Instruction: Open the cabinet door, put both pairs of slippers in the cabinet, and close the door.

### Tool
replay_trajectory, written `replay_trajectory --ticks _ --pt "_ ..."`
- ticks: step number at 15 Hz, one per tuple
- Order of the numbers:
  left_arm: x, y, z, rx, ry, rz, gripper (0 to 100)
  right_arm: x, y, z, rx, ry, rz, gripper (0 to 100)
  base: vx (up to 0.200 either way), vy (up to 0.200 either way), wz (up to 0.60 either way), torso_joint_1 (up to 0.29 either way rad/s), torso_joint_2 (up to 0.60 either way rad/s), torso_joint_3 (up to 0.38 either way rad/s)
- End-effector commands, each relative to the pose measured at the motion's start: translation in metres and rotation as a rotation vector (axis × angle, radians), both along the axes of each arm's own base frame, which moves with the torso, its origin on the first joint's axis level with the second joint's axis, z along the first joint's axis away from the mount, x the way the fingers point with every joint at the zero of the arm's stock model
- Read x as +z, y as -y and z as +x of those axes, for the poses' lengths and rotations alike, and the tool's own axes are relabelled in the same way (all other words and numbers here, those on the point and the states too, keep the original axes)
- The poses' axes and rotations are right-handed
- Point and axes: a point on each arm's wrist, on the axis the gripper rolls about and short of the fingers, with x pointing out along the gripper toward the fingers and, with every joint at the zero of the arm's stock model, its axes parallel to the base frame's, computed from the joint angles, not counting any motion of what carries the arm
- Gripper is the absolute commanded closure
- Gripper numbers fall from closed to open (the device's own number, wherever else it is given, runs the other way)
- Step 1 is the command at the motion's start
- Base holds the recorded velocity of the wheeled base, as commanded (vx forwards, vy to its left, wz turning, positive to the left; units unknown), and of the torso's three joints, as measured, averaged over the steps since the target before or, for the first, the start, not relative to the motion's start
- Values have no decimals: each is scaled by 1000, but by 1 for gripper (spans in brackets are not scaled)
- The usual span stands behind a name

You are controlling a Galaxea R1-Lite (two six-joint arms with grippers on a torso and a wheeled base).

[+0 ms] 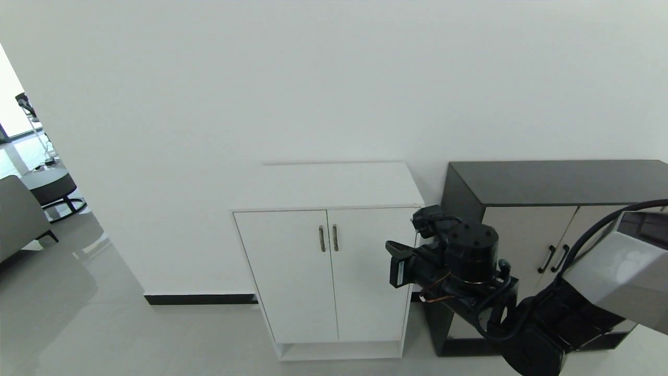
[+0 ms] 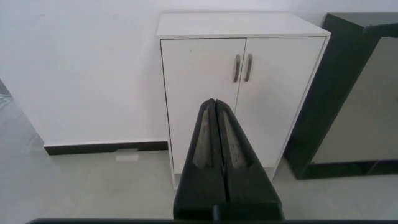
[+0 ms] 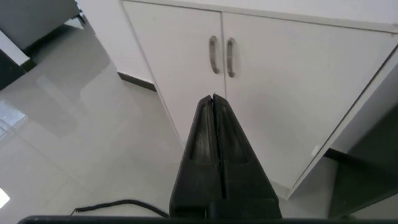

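Note:
The white cabinet (image 1: 326, 185) stands against the wall with both doors closed. Its two slim metal handles (image 1: 327, 238) sit side by side at the middle seam. My right gripper (image 1: 395, 263) hangs shut and empty in front of the right door's outer edge, about handle height and apart from the door. In the right wrist view the shut right gripper (image 3: 214, 101) is below the handles (image 3: 221, 56). In the left wrist view my left gripper (image 2: 214, 102) is shut with nothing in it, facing the cabinet (image 2: 205, 68) from farther back, level with the left door.
A black sideboard (image 1: 548, 183) with dark handles stands close against the white cabinet's right side. At the far left are a grey seat (image 1: 15, 219) and a round dark stool (image 1: 52, 189). Glossy open floor (image 1: 130, 339) lies in front and to the left.

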Motion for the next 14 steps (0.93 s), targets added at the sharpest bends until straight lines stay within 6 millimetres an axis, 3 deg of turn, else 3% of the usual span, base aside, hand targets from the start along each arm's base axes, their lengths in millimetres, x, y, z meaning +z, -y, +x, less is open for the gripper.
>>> replay_trajectory --ticks 1,5,12,14 --pt "0 0 0 0 -2 -1 100 -10 -3 0 5 -20 -18 100 200 0 0 12 7 7" --pt "0 0 0 0 -1 -1 100 -19 -5 -3 17 -43 -38 100 200 0 0 6 0 0" --pt "0 0 0 0 -2 -1 100 -64 -23 -2 53 -118 -108 100 200 0 0 2 3 2" --pt "0 0 0 0 -2 -1 100 -81 -37 11 54 -118 -106 100 0 0 0 0 0 0"
